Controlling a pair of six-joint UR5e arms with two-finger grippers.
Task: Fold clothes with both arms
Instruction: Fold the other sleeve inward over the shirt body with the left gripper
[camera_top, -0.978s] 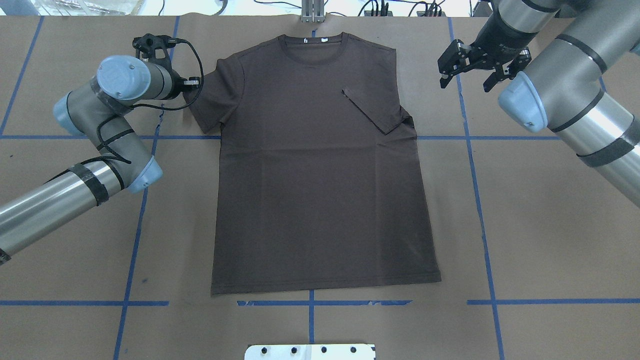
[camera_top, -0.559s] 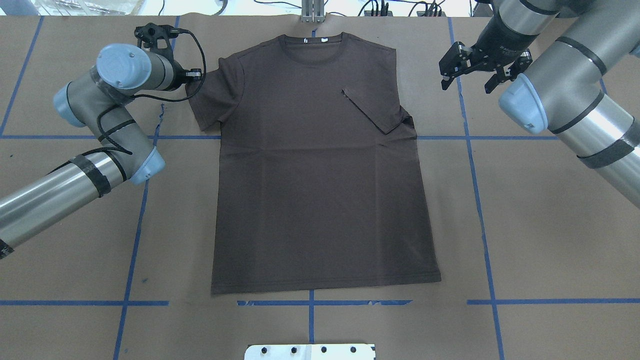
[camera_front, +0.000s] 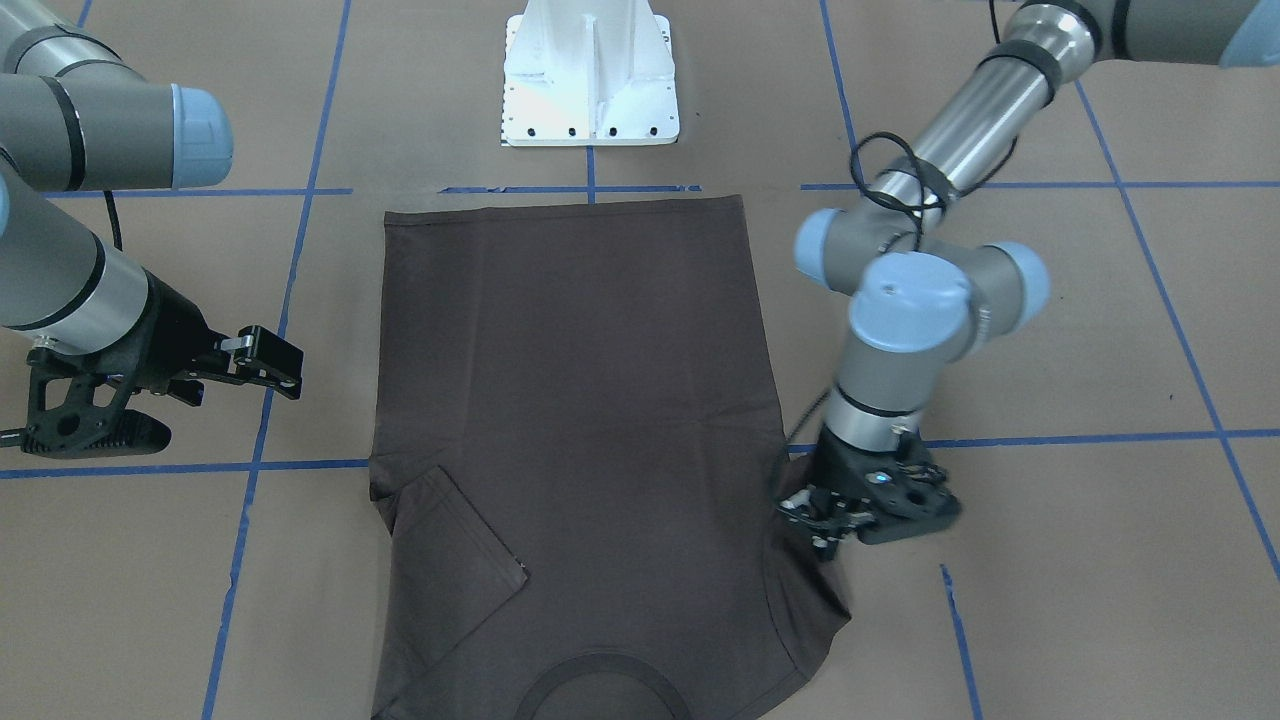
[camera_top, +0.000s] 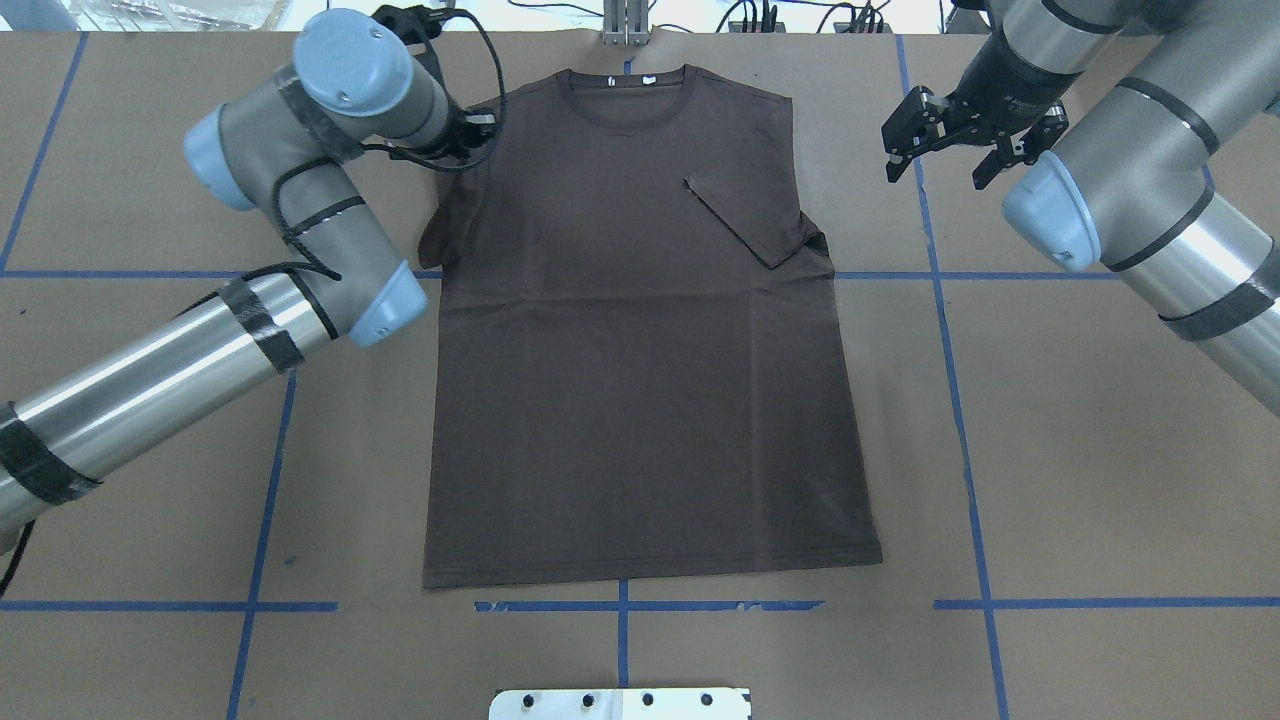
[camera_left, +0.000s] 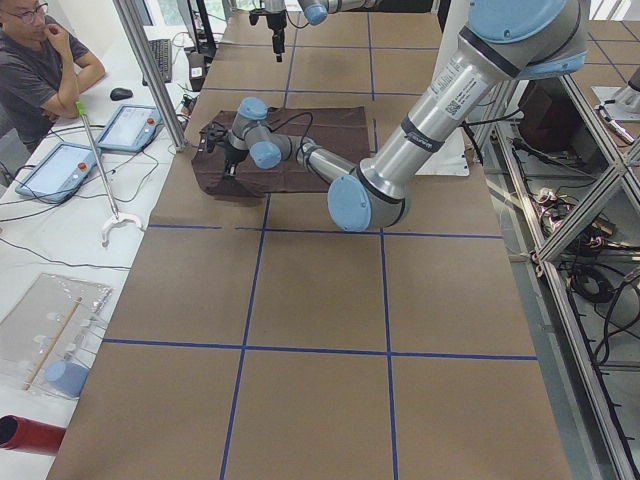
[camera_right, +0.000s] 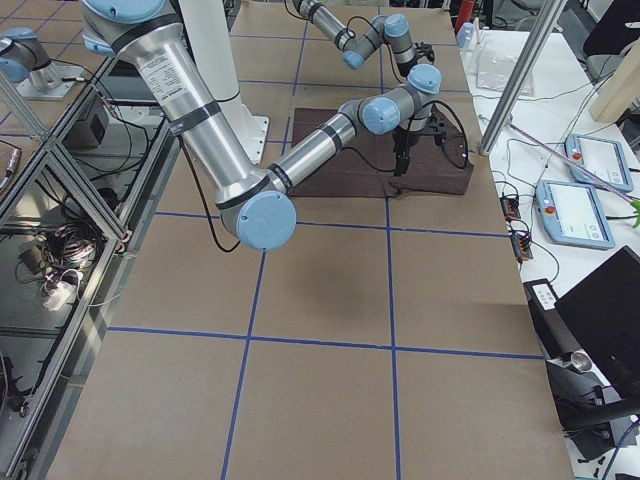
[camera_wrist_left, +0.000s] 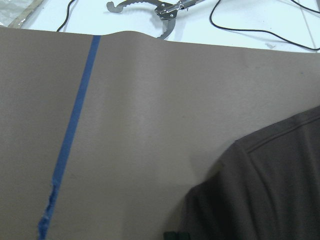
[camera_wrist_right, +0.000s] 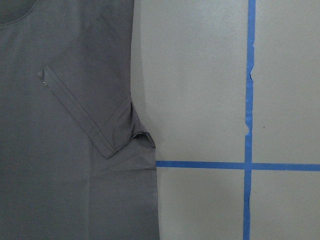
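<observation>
Operator: Where does the T-shirt (camera_front: 570, 400) lie in the front-facing camera?

Observer: It lies flat on the brown table (camera_front: 1050, 600), with the hem near the white base (camera_front: 590, 80) and the collar toward the lower edge. The folded sleeve (camera_front: 455, 560) is turned in over the chest. On the opposite side the left tool (camera_front: 815, 520) is clamped on the edge of the other sleeve (camera_front: 810, 600), and the cloth rises a little to it. The right tool (camera_front: 275, 365) hangs beside the T-shirt without touching it.

Operator: And from overhead?

Observer: The right tool (camera_top: 940, 160) has its fingers clearly apart, above bare paper near the shoulder. The left tool is mostly hidden under its own wrist, at the opposite shoulder. The other sleeve (camera_top: 440, 230) below it is bunched inward.

Operator: What do the side cameras give?

Observer: From exterior left, the left arm (camera_left: 420, 130) reaches to the T-shirt (camera_left: 300, 150), and a person (camera_left: 40, 60) sits at a white desk beyond it. From exterior right, the right arm (camera_right: 200, 110) reaches to the T-shirt's collar end (camera_right: 440, 175). I cannot judge the fingers there.

Operator: And the wrist cameras?

Observer: The left wrist sees paper, a blue tape line (camera_wrist_left: 75, 135) and the T-shirt's shoulder (camera_wrist_left: 270, 190) at the lower right. Only the fingertips are in the picture, at the bottom edge. The right wrist looks down on the folded sleeve (camera_wrist_right: 90, 110), beside a tape cross (camera_wrist_right: 247, 165).
</observation>
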